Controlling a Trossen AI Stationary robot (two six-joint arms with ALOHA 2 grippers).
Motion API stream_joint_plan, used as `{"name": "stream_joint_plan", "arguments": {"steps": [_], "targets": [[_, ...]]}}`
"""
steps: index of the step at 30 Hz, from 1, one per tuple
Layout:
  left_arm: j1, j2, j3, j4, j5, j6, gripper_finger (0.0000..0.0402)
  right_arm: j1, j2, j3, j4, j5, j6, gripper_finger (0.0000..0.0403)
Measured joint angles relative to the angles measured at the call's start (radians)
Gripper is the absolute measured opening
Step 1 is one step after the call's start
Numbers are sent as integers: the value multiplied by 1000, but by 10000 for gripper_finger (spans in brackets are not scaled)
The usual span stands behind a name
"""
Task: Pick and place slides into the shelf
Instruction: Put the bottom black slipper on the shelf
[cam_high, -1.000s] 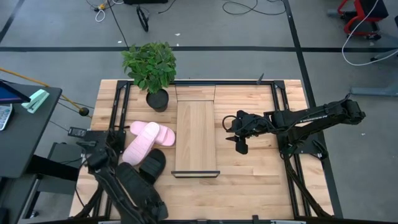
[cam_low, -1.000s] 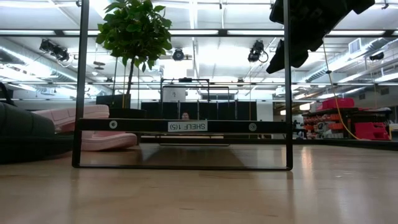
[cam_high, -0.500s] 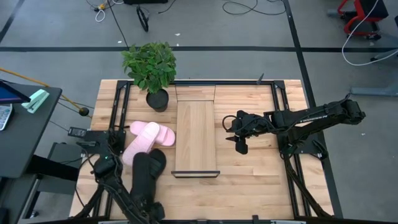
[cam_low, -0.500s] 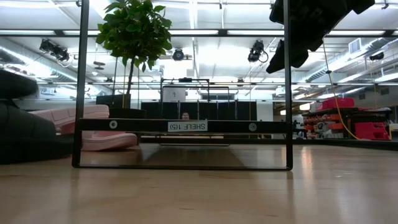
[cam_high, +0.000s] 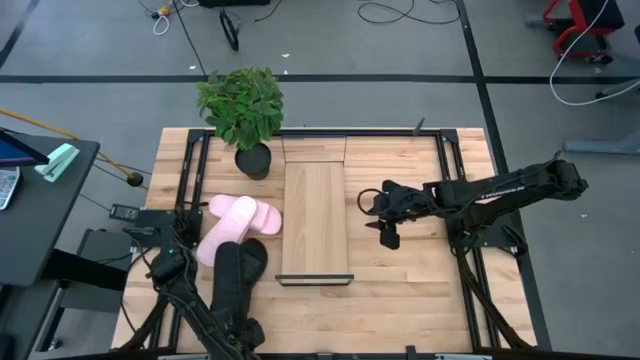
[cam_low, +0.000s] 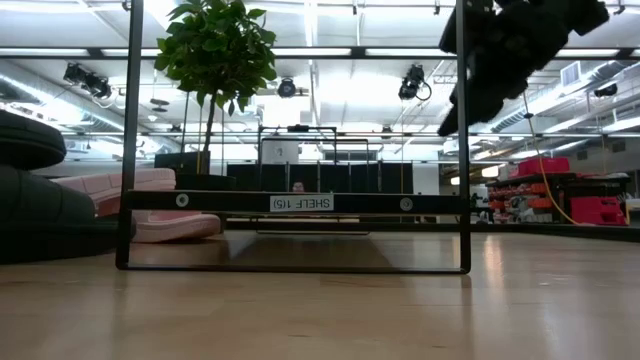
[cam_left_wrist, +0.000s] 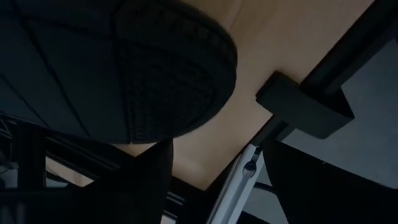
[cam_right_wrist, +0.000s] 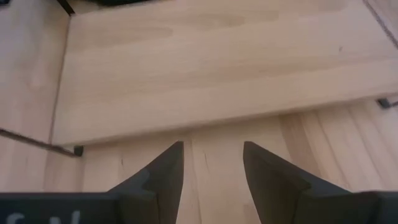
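My left gripper is at the table's near left and part open, with a black slide against its left finger, above the table. The second black slide lies beside it on the table. Two pale pink slides lie to the left of the shelf. The shelf is a pale board in a thin black frame at the table's middle, and nothing lies on it. My right gripper hangs open and empty to the right of the shelf. Its fingers point at the shelf's edge. My left gripper touches the black slide near one end. The left wrist view shows the slide's treaded sole just past the fingers. The slide is lifted clear of the table, above the other black slide.
A potted plant stands at the far left corner of the shelf. Black frame rails run along the table's left and right sides. Bare wood lies between the shelf and the right rail, under my right gripper.
My left gripper has come down a little and the black slide has turned, so that it now points lengthwise from near to far. In the low view the slide is above the other black slide. My right gripper has drawn back a little toward the table's right edge.
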Motion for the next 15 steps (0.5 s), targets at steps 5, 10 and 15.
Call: {"name": "stream_joint_plan", "arguments": {"steps": [5, 10, 15], "targets": [[-7, 0, 0, 0, 1, -21, 222, -1, 0, -56, 36, 17, 23, 172], [-5, 0, 0, 0, 52, -43, 195, 3, 0, -86, 68, 15, 60, 172], [-27, -26, 0, 1, 82, -76, 171, 36, 0, -86, 123, -8, 66, 172]]}}
